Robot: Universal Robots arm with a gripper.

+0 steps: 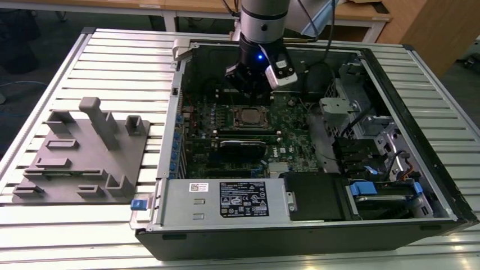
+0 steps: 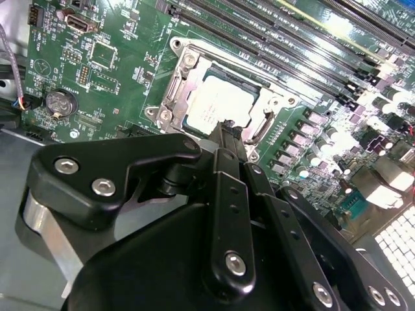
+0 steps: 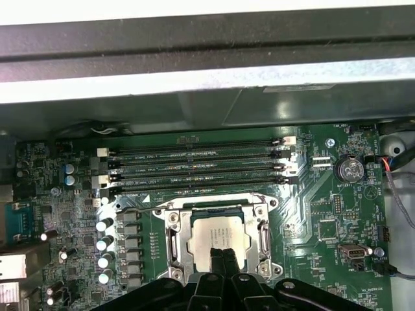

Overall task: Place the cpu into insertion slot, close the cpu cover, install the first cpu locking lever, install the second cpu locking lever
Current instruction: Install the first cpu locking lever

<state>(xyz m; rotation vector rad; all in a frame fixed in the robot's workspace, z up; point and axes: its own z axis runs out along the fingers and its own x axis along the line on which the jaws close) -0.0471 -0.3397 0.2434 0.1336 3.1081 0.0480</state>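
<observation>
pincer (image 3: 221,253) closed over cpu (image 3: 219,232), first wrist view

Silver-grey arm (image 1: 262,17) with blue light (image 1: 260,56); black, screw-studded end effector (image 2: 228,133).

A slatted metal table (image 1: 120,62) carries an open computer case (image 1: 300,239) and grey fixture (image 1: 82,163).

Seemingly matt, silvery metal cpu (image 3: 217,233) top
</observation>
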